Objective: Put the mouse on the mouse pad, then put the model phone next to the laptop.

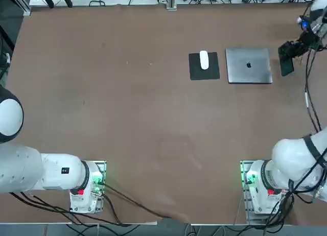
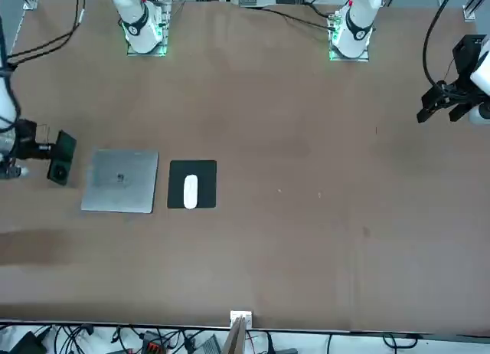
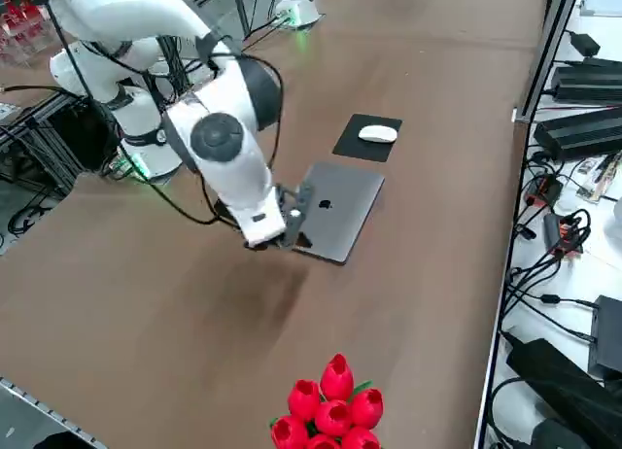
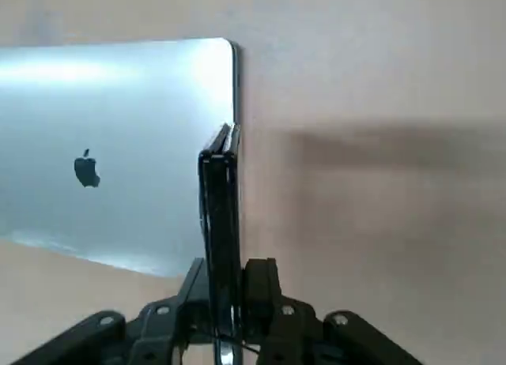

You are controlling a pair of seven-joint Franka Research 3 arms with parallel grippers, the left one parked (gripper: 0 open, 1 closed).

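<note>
Brown tabletop carries the silver-grey laptop [image 1: 249, 65], beside whose edge the right gripper [image 4: 224, 282] fingers [image 4: 257, 280] pinch shut on the slim, stiff, likely slippery dark model phone [image 4: 220, 223], held edgewise.

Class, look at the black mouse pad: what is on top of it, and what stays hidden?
The white mouse lies on the mouse pad, toward its far edge. The pad's surface under the mouse is covered. Nothing else rests on it; the laptop sits beside it, apart.
</note>
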